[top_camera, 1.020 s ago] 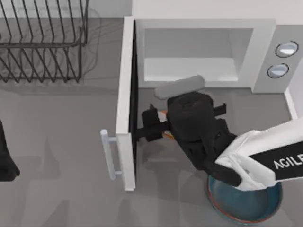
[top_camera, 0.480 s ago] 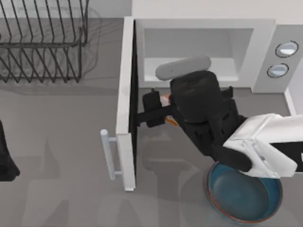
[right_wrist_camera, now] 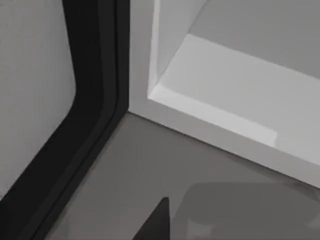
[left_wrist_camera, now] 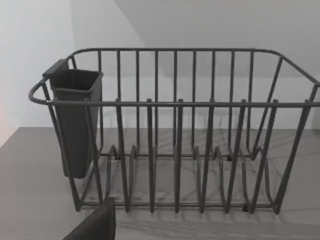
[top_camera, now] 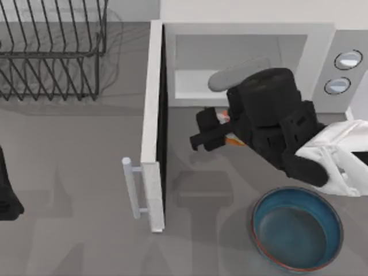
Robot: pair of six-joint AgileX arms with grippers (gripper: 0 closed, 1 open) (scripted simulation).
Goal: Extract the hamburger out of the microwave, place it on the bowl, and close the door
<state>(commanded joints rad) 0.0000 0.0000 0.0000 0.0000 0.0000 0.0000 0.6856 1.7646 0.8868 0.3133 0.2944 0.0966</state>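
Observation:
The white microwave [top_camera: 247,29] stands at the back with its pale cavity [right_wrist_camera: 240,85] open. Its door [top_camera: 153,115] is swung out toward the front, dark inner face [right_wrist_camera: 95,100] turned to the right, bar handle [top_camera: 131,187] on the left. My right gripper [top_camera: 202,131] hovers just in front of the cavity opening, to the right of the door. It is shut on the hamburger [top_camera: 222,117], whose orange-and-white bits peek out between the black fingers. The teal-blue bowl [top_camera: 296,230] sits at the front right, in front of that gripper. My left arm [top_camera: 6,198] is parked at the left edge.
A black wire dish rack [top_camera: 52,52] fills the back left. In the left wrist view the dish rack [left_wrist_camera: 175,150] carries a dark utensil cup [left_wrist_camera: 75,120]. Bare grey table [top_camera: 75,230] lies left of the door.
My right gripper has carried the hamburger to the right and back toward the microwave opening, away from the door. The arm no longer covers the bowl. The left arm has not moved.

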